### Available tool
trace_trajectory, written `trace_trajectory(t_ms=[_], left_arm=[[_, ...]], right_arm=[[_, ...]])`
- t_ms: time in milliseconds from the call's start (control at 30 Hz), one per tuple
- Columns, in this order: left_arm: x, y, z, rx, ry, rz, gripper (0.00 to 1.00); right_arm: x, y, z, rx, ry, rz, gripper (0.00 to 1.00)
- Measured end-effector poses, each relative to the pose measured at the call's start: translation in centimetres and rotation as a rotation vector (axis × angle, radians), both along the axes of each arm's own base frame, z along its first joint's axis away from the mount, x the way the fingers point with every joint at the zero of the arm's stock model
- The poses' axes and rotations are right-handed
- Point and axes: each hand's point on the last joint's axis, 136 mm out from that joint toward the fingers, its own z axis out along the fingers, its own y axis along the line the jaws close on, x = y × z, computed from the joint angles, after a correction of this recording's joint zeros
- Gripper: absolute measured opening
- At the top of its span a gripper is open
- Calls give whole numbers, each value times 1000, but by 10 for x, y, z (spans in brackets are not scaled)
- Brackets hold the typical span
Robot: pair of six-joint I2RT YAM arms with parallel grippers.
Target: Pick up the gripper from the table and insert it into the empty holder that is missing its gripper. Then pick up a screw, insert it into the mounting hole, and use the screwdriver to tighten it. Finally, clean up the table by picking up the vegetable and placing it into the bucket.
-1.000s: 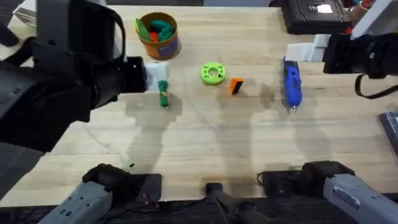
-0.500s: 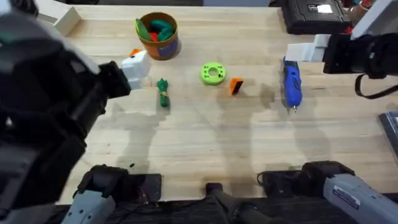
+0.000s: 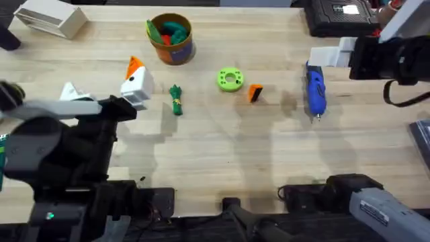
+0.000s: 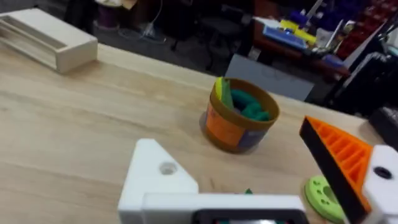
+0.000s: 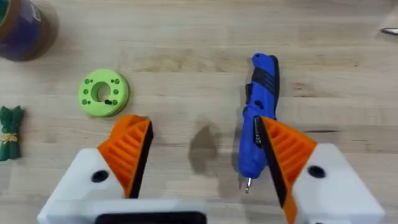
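From overhead I see the loose gripper [image 3: 255, 92], the small orange wedge, lying on the table [image 3: 222, 154] just right of the green ring [image 3: 230, 79] and left of the screwdriver [image 3: 314, 90], which lies with its bit toward me. The vegetable [image 3: 176, 100] lies left of the ring, and the bucket [image 3: 170, 37] stands on the far side with green and yellow toys in it. My left gripper [image 3: 101, 91] hangs over the left part of the table, fingers spread apart and holding nothing. My left wrist view adds what the overhead blurs: one side is the bare white holder [image 4: 158, 180] with its screw hole showing, the other side carries an orange ribbed finger [image 4: 339, 160], and the bucket sits between them farther off. It also shows a pale wooden box [image 4: 46, 42] at the far left corner. My right arm sits high at the right edge overhead. Its wrist view shows the right gripper [image 5: 205, 152] with both orange fingers [image 5: 130, 148] fitted and wide apart, empty, above the screwdriver, whose handle passes behind one finger. That view also shows the ring's small holes and the vegetable at the edge. A dark case [image 3: 339, 17] rests at the far right of the table.
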Motion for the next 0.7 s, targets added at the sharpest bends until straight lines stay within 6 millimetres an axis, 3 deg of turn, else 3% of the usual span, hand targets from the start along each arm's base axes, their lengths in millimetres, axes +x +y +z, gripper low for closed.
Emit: trace_trajectory(t_ms=[200, 700], left_arm=[[-4, -7, 0, 0, -135, -44, 985], [-4, -27, -13, 6, -148, -160, 985]], right_arm=[[0, 0, 0, 0, 0, 0, 991], [0, 0, 0, 0, 0, 0, 992]])
